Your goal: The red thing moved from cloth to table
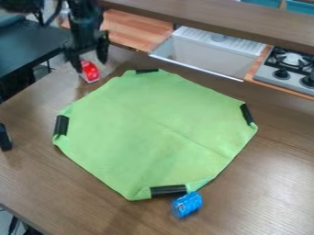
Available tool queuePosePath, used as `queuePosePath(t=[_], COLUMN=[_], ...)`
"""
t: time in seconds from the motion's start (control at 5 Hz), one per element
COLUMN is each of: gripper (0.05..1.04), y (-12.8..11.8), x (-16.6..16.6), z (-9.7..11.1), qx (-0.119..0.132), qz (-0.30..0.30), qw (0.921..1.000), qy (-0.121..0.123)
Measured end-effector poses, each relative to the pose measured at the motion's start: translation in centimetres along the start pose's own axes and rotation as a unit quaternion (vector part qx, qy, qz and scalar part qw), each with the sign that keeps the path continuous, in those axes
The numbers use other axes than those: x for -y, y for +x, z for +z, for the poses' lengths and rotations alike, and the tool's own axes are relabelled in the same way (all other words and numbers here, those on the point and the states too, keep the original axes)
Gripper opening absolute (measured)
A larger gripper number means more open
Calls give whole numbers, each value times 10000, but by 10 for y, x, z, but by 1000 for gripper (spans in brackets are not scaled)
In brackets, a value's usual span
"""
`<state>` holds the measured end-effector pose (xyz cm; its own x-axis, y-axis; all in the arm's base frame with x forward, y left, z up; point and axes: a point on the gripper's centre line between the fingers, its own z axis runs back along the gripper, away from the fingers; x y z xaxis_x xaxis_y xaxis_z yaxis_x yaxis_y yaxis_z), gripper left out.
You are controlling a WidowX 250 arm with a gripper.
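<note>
Evidently, the red thing lies on the worktop, off the cloth at its eleven o'clock, long axis eleven to five. The pincer, spread open, is near, the thing at its six o'clock; withdrawal towards twelve should clear it.

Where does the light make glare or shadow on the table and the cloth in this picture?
Camera view: soft pale sheen on the table at lower right; a thin dark shadow along the green cloth at its lower right edge, near the blue can; the cloth's surface looks matte, without glare.
</note>
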<state>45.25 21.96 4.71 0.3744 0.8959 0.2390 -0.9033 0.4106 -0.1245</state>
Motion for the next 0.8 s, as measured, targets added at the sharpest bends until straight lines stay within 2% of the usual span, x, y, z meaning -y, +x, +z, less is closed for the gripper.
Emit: queuePosePath(t=[0.2,0.6,0.8], gripper=[1000,1001,1000], y=[3,3,1], x=[2,-19,-32], z=[34,110,137], qx=[35,108,148], qz=[116,391,400], qw=[9992,9917,9879], qy=[-388,-1216,-1491])
